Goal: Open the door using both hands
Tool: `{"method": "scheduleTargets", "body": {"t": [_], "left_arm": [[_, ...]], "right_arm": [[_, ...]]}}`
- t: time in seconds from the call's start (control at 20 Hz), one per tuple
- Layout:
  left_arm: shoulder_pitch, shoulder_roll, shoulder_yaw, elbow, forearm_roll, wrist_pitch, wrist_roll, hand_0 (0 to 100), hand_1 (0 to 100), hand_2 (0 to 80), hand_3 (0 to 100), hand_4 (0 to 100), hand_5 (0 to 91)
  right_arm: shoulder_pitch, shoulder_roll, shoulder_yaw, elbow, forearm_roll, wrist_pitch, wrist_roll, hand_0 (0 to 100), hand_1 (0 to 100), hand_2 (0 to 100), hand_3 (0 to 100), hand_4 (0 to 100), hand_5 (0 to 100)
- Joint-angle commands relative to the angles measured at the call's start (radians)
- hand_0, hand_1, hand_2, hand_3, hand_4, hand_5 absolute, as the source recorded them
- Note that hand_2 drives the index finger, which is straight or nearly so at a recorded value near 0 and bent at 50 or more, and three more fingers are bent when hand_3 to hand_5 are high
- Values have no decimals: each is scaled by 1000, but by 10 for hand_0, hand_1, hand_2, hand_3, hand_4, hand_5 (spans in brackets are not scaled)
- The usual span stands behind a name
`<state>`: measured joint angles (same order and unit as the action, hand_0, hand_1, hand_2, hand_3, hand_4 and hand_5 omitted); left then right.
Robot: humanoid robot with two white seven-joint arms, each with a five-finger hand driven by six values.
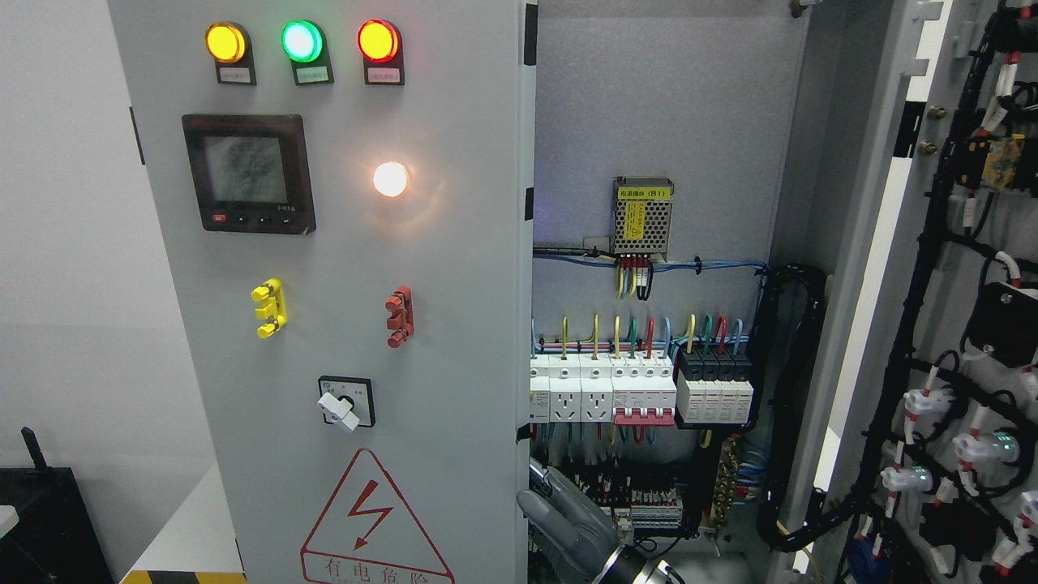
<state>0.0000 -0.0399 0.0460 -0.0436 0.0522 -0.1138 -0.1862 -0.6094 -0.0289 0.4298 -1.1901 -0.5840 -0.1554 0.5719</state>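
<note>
The cabinet's left door (454, 268) is grey and stands slightly ajar, with three lamps, a meter, a rotary switch and a warning triangle on it. The right door (900, 243) is swung wide open to the right, its inner face covered in black cable looms. My right hand (559, 519), grey, rises from the bottom edge just right of the middle. It lies inside the opening, fingers stretched up and left, with the fingertips (531, 501) at the left door's free edge. I cannot tell whether they touch it. The left hand is out of sight.
Inside the cabinet (649, 97) are a power supply (642, 215), rows of breakers (641, 389) and terminal blocks (649, 507) right behind my hand. A thick black cable bundle (791, 405) runs down the right inner side. A black box (45, 519) stands at the lower left.
</note>
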Motion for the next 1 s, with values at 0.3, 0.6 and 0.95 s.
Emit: {"method": "scheduleTargets", "body": {"t": [0.3,0.6,0.95], "left_arm": [[18,0,0,1,0,0,1,120,389,0,0,0,0],[18,0,0,-1,0,0,1,120,389,0,0,0,0],[18,0,0,1,0,0,1,120,389,0,0,0,0]], "right_arm": [[16,-3,6,-34,-40,-1,48,120,389,0,0,0,0],[40,-5,9,-77,-71,-1,51,120,389,0,0,0,0],[56,-6,17,-118,-79,2,54,120,389,0,0,0,0]]}}
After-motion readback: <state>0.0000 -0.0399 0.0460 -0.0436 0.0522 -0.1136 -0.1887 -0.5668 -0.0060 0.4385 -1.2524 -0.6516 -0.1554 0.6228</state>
